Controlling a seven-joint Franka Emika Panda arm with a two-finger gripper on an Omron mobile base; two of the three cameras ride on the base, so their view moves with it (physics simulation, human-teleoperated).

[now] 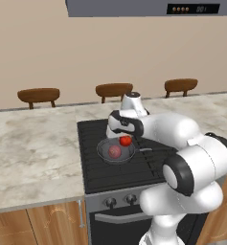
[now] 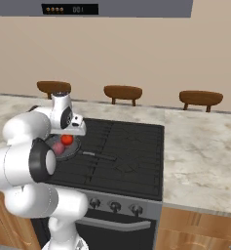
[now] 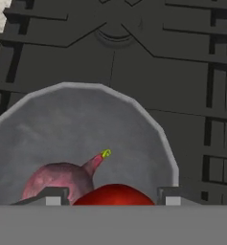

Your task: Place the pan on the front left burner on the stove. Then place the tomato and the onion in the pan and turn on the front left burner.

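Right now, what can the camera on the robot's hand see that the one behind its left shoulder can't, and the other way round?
Hand view: the onion's little sprout with a yellow-green tip.

Left base view: the knobs, three wooden stools and the robot's arm.

Both: the onion lying in the pan on the stove, with the tomato close beside it.

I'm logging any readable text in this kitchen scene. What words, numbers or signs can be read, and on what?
"00:" or "001": pale digits on the dark display panel of the grey range hood, too blurred to be sure.
Four small orange dots left of the digits: lights, not text.
Stove knobs, pan: no legible markings.
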